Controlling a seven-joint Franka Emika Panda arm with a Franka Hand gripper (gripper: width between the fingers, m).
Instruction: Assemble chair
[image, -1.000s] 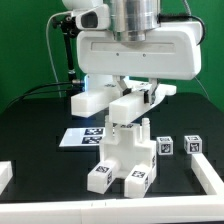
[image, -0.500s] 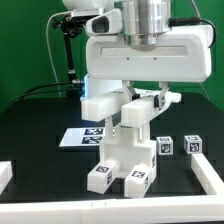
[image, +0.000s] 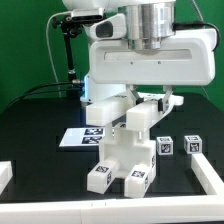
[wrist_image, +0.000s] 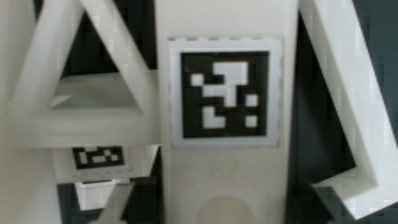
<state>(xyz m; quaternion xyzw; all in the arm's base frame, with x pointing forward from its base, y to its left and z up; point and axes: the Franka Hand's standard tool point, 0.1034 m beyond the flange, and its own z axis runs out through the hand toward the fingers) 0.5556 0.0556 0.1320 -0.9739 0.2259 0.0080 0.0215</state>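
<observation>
The chair's white base stands at the table's middle, with tagged feet at the front. The upper block (image: 141, 116), held above it and not yet joined, leans toward the exterior view's right, directly under the robot's broad white hand. My gripper (image: 140, 100) reaches down onto that block, which hides the fingertips there. In the wrist view a white post (wrist_image: 222, 160) with a square tag (wrist_image: 224, 95) fills the middle, running down into my gripper (wrist_image: 222, 205). Slanted white frame bars (wrist_image: 63, 90) lie to either side. The gripper is shut on this chair piece.
The marker board (image: 82, 137) lies flat behind the chair on the exterior view's left. Two small tagged blocks (image: 166, 146) (image: 192, 146) sit on the right. Another white piece (image: 100, 108) hangs under the hand. Low white rims (image: 5, 175) (image: 212, 175) stand at the front corners.
The hand has shifted toward the exterior view's right and slightly down, carrying the upper block with it. The chair's base has stayed in place.
</observation>
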